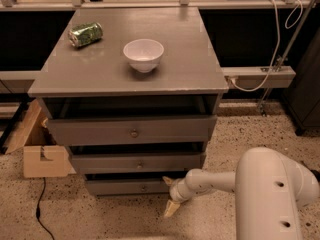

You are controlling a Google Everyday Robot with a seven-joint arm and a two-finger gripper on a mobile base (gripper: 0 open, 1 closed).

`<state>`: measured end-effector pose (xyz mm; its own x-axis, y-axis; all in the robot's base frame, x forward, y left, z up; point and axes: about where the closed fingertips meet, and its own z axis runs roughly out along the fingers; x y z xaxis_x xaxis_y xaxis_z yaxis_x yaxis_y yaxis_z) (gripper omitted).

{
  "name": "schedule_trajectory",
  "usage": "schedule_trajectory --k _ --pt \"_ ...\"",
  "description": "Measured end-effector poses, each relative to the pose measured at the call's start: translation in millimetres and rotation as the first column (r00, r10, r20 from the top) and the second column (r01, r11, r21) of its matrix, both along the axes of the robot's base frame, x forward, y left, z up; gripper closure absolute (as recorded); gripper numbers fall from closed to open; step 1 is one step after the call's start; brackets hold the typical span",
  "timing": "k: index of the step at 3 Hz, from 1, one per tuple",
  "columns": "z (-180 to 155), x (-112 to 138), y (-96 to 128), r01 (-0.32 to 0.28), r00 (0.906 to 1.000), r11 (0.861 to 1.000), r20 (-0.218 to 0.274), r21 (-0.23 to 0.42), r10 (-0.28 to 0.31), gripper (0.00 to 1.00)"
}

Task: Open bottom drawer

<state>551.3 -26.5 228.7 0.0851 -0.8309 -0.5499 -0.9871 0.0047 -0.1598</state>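
The grey cabinet has three drawers. The bottom drawer (117,187) is the lowest one, a flat grey front with a small round knob (143,187) and a narrow dark gap above it. My gripper (169,196) is low near the floor, at the right end of that drawer's front, right of the knob. Its two tan fingers are spread, the upper one (167,181) by the drawer's top right corner and the lower one (171,209) over the floor. It holds nothing.
On the cabinet top (190,69) stand a white bowl (143,54) and a crushed green can (85,34). A cardboard box (42,159) sits on the floor to the left, with a black cable (41,209) beside it. My arm's white body (275,194) fills the lower right.
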Motion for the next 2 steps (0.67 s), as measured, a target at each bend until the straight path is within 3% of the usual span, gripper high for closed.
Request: schedule_trajectory --k 2 --pt "-14.9 43.3 1.8 0.033 0.9974 0.999 0.063 0.013 -0.034 0.00"
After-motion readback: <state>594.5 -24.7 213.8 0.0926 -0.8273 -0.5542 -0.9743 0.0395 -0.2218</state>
